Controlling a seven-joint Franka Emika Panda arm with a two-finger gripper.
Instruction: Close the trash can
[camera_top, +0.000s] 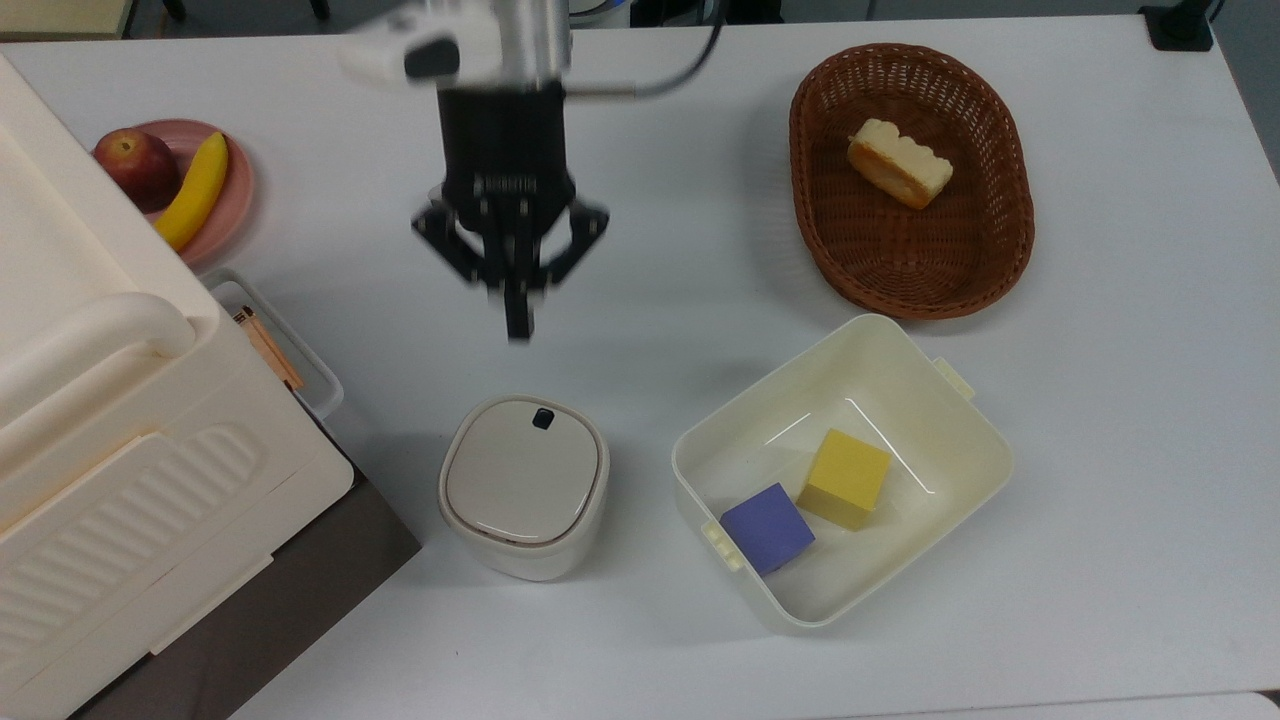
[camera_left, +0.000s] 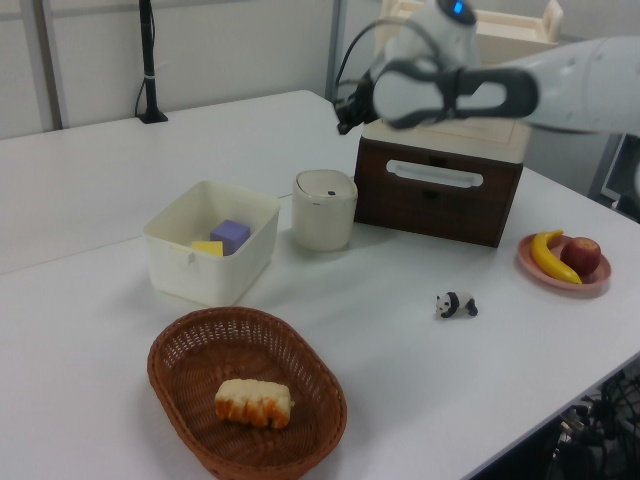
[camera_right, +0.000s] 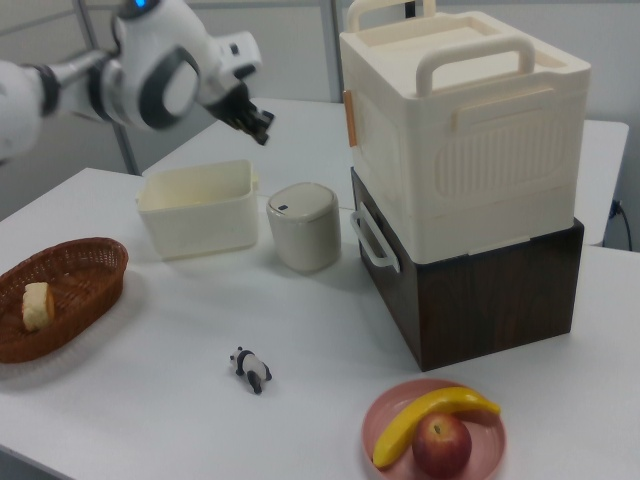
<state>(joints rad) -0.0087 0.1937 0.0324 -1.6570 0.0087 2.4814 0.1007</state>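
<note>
One trash can (camera_top: 524, 487), one tub (camera_top: 940, 400) holding two cubes, yellow (camera_top: 847, 477) and purple (camera_top: 767, 527), one wicker basket (camera_top: 1000, 250), one banana (camera_top: 195, 190), one apple (camera_top: 137, 165), one toy panda (camera_left: 456, 304).

Gripper (camera_top: 518, 325) motion-blurred in top view, arm cut by top view's upper edge. Ribbed storage box (camera_top: 110, 420) cropped at top view's left edge. Panda figurine (camera_left: 456, 304) too small for detail. Arm (camera_right: 40, 85) runs off right view's left edge, basket (camera_right: 50, 305) clipped there.

No text, label or number can be read on anything here.
</note>
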